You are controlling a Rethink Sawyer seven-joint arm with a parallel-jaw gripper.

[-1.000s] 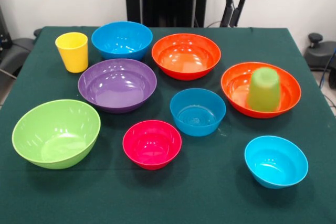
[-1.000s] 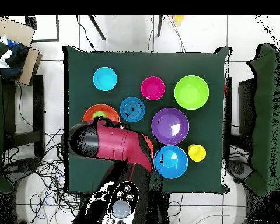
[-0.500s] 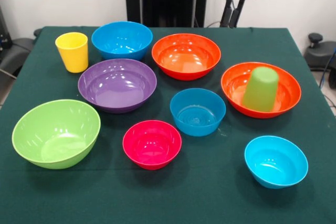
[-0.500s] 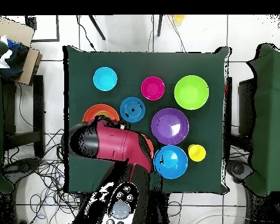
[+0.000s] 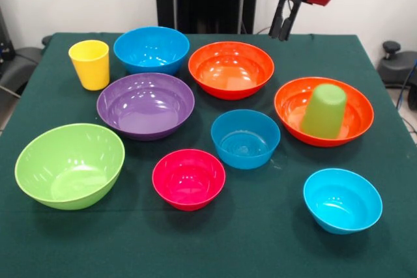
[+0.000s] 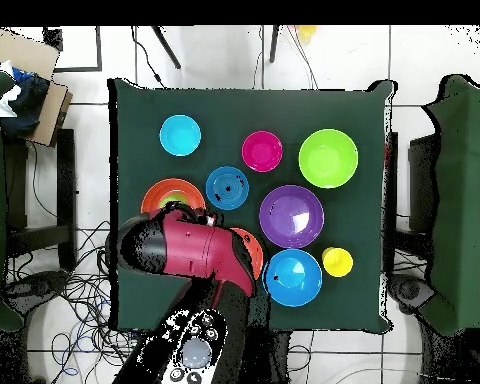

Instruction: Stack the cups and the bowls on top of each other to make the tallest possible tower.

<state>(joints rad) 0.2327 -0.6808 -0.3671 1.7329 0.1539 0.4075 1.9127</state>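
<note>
Early in the stacking: only the light green glossy plastic cup [image 5: 324, 110] placed so far, mouth down inside the large orange round plastic bowl [image 5: 287, 105] at the counter [image 5: 273, 239] edge, long axis leaning a little, base tilted up. No tower yet; other bowls apart, all mouth up. Claw [image 5: 284, 19] raised behind, closed, two fingers together, grasping nothing. Next, probably: choosing another piece, perhaps the second orange plastic bowl [image 5: 230, 68], then descending on its rim.
</note>
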